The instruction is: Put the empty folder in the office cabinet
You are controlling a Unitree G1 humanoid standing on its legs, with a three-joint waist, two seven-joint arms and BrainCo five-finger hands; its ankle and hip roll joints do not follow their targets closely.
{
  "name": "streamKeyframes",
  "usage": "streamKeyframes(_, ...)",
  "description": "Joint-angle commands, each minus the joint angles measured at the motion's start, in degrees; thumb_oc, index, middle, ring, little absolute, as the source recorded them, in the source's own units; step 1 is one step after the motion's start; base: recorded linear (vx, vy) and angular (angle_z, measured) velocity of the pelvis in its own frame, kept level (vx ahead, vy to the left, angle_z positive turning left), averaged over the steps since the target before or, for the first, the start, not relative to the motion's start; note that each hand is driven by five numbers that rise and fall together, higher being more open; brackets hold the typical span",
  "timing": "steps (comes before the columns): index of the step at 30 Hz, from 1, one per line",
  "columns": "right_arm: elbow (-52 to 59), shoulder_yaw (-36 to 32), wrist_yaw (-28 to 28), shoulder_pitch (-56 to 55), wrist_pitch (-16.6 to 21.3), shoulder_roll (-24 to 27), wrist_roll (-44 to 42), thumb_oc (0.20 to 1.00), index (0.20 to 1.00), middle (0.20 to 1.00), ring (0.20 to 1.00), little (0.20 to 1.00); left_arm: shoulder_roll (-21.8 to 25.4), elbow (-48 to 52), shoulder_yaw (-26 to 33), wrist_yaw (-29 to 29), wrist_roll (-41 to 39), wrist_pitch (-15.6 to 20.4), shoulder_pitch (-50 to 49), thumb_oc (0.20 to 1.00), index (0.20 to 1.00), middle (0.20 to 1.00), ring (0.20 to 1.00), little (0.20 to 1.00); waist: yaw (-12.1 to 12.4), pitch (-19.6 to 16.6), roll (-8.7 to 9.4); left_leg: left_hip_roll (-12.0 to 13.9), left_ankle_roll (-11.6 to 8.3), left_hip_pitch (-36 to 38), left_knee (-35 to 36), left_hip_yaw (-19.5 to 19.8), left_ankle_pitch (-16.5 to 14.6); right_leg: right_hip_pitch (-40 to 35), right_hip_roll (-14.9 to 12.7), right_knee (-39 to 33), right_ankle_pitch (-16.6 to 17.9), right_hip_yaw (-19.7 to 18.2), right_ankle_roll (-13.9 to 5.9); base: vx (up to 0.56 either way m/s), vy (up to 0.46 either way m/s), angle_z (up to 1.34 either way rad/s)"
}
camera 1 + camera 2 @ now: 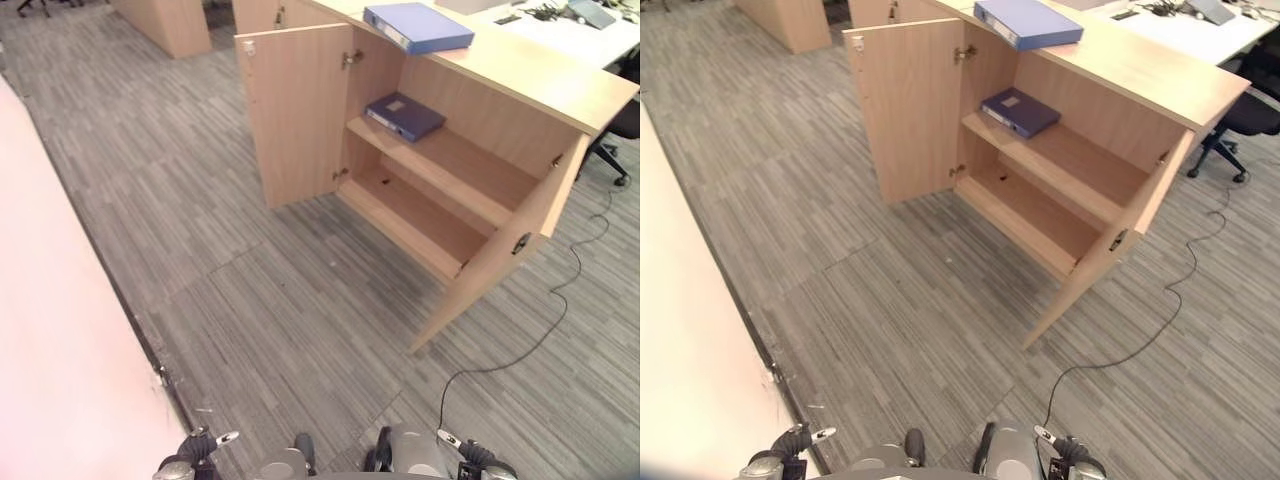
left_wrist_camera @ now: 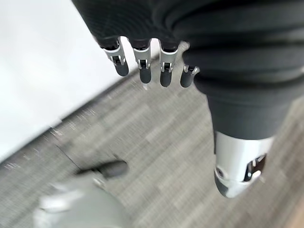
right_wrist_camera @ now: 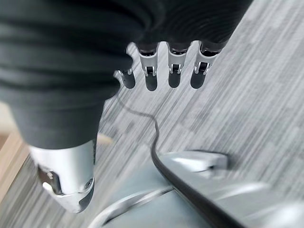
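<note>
Both the left hand [image 2: 147,66] and right hand [image 3: 161,71] are hanging slack-fingered and empty, so the robot is seemingly starting: next, walking to the blue folder [image 1: 417,27] lying on the desk [image 1: 540,75] above the open cabinet [image 1: 440,170].

The office cabinet [image 1: 450,190] is a low unit of light wood standing on grey carpet, with both doors swung wide open. Inside are two levels: an upper shelf and a bottom board. A dark blue folder [image 1: 404,115] lies flat at the left end of the upper shelf, spine toward the front, a pale label on its cover. A second, brighter blue folder [image 1: 417,27] lies flat on the cabinet's top, above the left door.
</note>
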State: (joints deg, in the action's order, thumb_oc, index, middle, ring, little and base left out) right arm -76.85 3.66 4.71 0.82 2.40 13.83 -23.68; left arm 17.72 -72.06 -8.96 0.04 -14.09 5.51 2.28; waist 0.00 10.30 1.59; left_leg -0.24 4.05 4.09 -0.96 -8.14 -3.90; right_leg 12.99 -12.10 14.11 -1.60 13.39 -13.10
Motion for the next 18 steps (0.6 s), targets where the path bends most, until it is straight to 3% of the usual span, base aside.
streamKeyframes(1, -1.09, -1.7, 0.86, 1.77, 0.73, 2.67, -2.41, 1.0, 1.0, 1.0, 1.0, 1.0, 0.24, -1.3, -0.96, -0.29, 2.76, 1.3, 0.15, 1.0, 1.0, 1.0, 1.0, 1.0, 0.91, -0.15, 0.0, 0.94, -4.37, -0.51, -1.13, 2.96, -0.41, -10.94, 3.12, -7.95, 2.99, -0.43, 3.37, 0.28, -0.109, 0.26)
streamKeyframes(10, -0.31, -2.11, 0.53, 1.36, 1.41, 4.44, -4.08, 1.0, 1.0, 1.0, 1.0, 1.0, -0.71, -0.86, -0.65, 0.15, 0.78, 1.48, 0.3, 1.0, 1.0, 1.0, 1.0, 1.0, -0.71, 0.09, -0.72, 4.49, -8.72, -1.29, -9.47, 4.4, -2.97, -14.52, 4.79, -8.38, -1.07, 1.78, 7.72, 0.16, -0.121, 0.16)
streamKeyframes(13, -0.6, -2.21, 0.19, 1.14, 1.62, 4.6, -4.57, 1.0, 1.0, 1.0, 1.0, 1.0, -0.96, -0.75, -1.1, -0.03, 0.41, 1.52, 0.49, 1.0, 1.0, 1.0, 1.0, 1.0, -1.27, 0.62, -0.95, 6.8, -10.68, -2.97, -15.8, 4.73, 0.11, -16.29, 6.47, -8.84, -2.87, 2.31, 9.85, 0.11, -0.135, 0.07)
streamKeyframes(15, -0.53, -2.3, 0.49, 1.3, 1.6, 4.96, -4.71, 1.0, 1.0, 1.0, 1.0, 1.0, -1.02, -0.05, -1.71, 0.03, 0.06, 1.37, 1.36, 1.0, 1.0, 1.0, 1.0, 1.0, -1.07, 2.54, -0.33, 7.15, -11.7, -8.67, -26.07, 6.48, 6.12, -17.42, 6.73, -9.05, -3.16, 2.54, 11.23, 0.03, -0.174, 0.21)
streamKeyframes(18, -0.69, -2.1, 0.61, 1.09, 1.2, 5.33, -4.56, 1.0, 1.0, 1.0, 1.0, 1.0, -1.04, 0.3, -1.53, 0.65, -0.78, 1.53, 1.41, 1.0, 1.0, 1.0, 1.0, 1.0, -0.72, 3.61, 0.69, 8.53, -11.32, -13.51, -32.26, 5.58, 8.87, -19.39, 6.63, -9.44, -4.54, 2.3, 12.04, 0.08, -0.107, 0.04)
